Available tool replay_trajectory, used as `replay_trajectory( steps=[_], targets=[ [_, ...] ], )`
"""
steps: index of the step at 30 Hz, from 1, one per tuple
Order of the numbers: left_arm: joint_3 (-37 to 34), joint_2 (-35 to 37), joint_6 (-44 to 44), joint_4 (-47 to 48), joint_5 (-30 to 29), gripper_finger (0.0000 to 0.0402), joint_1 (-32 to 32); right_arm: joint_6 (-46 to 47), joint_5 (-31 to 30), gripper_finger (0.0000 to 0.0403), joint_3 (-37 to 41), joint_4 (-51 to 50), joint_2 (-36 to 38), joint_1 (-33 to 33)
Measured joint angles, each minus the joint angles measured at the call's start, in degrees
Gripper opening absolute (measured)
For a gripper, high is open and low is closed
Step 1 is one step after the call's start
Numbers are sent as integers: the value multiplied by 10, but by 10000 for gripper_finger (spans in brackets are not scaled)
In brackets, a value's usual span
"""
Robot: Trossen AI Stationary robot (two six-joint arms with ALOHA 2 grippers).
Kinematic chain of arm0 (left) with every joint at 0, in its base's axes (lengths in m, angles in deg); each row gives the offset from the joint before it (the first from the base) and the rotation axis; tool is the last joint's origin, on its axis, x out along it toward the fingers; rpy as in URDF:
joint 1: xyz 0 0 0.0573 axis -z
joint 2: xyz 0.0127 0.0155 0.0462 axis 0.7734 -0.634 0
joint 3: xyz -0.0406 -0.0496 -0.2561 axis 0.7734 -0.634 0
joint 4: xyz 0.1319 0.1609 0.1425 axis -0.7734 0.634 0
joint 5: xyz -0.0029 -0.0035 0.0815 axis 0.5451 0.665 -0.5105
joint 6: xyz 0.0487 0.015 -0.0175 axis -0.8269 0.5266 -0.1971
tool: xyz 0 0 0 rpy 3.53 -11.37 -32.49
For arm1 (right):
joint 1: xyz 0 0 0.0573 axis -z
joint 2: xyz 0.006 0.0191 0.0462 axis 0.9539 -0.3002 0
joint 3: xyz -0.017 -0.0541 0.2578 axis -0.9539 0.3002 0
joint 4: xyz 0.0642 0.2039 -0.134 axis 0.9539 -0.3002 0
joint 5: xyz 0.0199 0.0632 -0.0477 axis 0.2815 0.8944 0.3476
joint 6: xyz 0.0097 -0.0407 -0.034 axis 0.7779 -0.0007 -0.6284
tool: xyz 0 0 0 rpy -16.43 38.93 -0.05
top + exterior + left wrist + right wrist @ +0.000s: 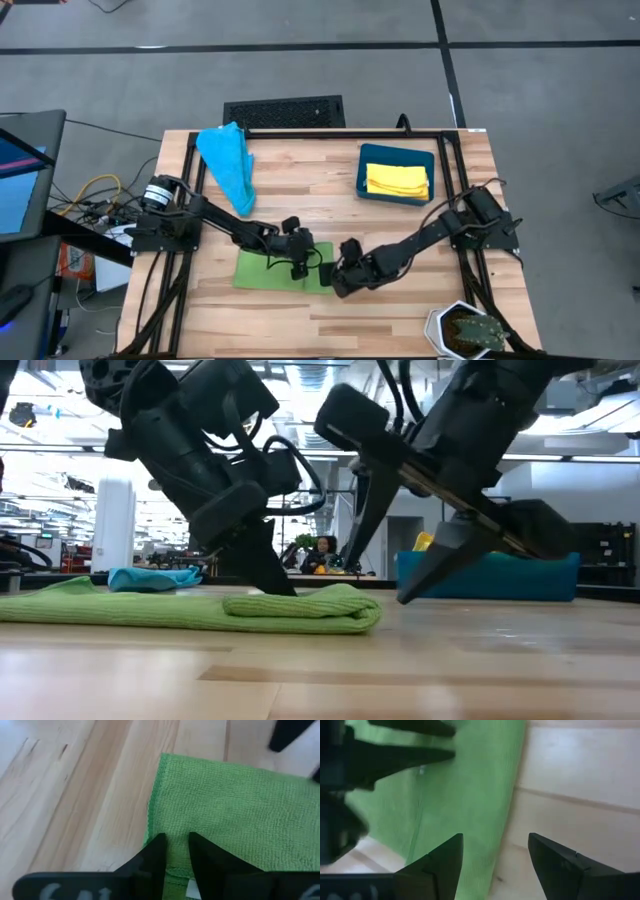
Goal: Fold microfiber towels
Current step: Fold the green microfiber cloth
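Near the front of the table: green towel [283, 268] lies flat, one end already doubled over, so it's mid-fold
Left gripper [176, 851]: down on that towel's edge, fingers nearly together but not pinching any of the cloth between them, far as I can judge
Right gripper [495, 862]: just beside the towel's right edge, fingers spread wide, holding nothing
Done so far: yellow towel [397, 180] sits folded in the dark teal bin [370, 190] at the back right
Left to do: finish the green one, plus the light blue towel [229, 163] heaped at the back left, not folded yet
My guess on progress: roughly a third through
Surface: pale wood-plank table [400, 320] with a black frame [320, 133], small potted plant [470, 332] at the front right corner
Room: grey floor, cables and a monitor off to the left; from table height it looks like an open office, with a person sitting way back
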Motion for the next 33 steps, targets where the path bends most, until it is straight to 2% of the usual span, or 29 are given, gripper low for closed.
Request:
replay_trajectory(
  steps=[5, 10, 13, 17, 22, 26, 30, 33],
  targets=[
    [26, 19, -12, 29, 49, 77, -9, -7, -6, 248, 1, -8, -1, 2],
    [50, 58, -22, 106, 51, 77, -13, -17, -7, 248, 1, -7, -1, 2],
    [58, 99, -8, 178, 79, 77, -13, -19, -8, 248, 1, -10, -1, -2],
    [31, 152, 38, 251, 90, 68, 31, -19, -16, 248, 1, -15, 1, -17],
    [-59, 200, 163, 236, 34, 26, 111, -19, -17, 248, 1, -20, 13, -40],
    [-126, 208, 289, 181, -14, 4, 151, -20, -17, 248, 1, -31, 28, -55],
    [-171, 192, 340, 112, -10, 5, 160, -20, -17, 248, 0, -42, 35, -66],
    [-173, 163, 345, 73, -4, 1, 160, -19, -17, 248, 1, -43, 36, -73]
  ],
)
